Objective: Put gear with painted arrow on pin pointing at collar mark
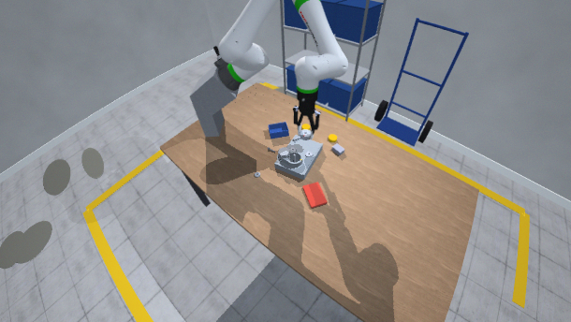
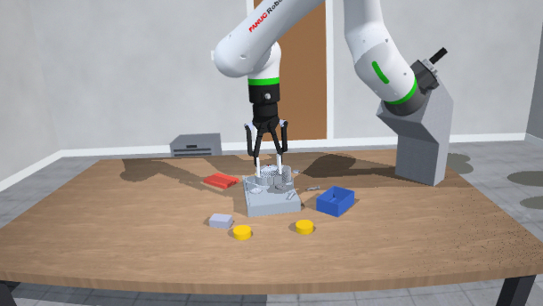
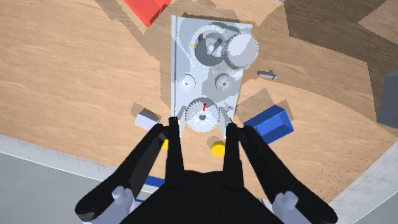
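My gripper (image 3: 202,112) is shut on the loose gear (image 3: 202,116), a grey toothed disc with a red arrow (image 3: 204,106) on top. I hold it just above the near end of the grey timing case (image 3: 210,70) in the wrist view. The arrow points along the case toward its far end. At that far end the pin stands in its collar (image 3: 210,45), with a small yellow mark on the collar's left side. A large gear (image 3: 240,49) sits beside the collar. The gripper (image 2: 268,169), the gear (image 2: 269,171) and the case (image 2: 271,197) also show in the exterior view.
A blue bin (image 2: 336,200) stands right of the case, a red block (image 2: 221,180) behind it on the left. Two yellow discs (image 2: 242,232) (image 2: 304,227) and a grey block (image 2: 221,221) lie in front. A bolt (image 3: 267,75) lies beside the case.
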`<move>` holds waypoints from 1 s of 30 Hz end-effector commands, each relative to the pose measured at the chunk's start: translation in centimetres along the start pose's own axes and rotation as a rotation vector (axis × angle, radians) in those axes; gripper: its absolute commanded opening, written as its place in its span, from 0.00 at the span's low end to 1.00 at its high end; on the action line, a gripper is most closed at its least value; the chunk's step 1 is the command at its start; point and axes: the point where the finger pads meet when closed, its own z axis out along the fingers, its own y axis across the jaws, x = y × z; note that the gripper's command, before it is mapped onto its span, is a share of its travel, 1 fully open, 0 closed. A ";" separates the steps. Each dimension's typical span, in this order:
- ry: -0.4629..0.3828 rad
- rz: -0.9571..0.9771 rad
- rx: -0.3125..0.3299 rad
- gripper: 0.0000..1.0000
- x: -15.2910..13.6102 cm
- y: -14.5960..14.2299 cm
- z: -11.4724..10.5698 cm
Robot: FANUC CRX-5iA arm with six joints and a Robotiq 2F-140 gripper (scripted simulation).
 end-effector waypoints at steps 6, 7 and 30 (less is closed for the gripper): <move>0.000 0.000 0.000 0.00 0.0 0.0 0.0; 0.000 0.000 0.000 0.00 0.0 0.0 0.0; 0.000 -0.032 0.000 0.00 11.9 1.3 0.0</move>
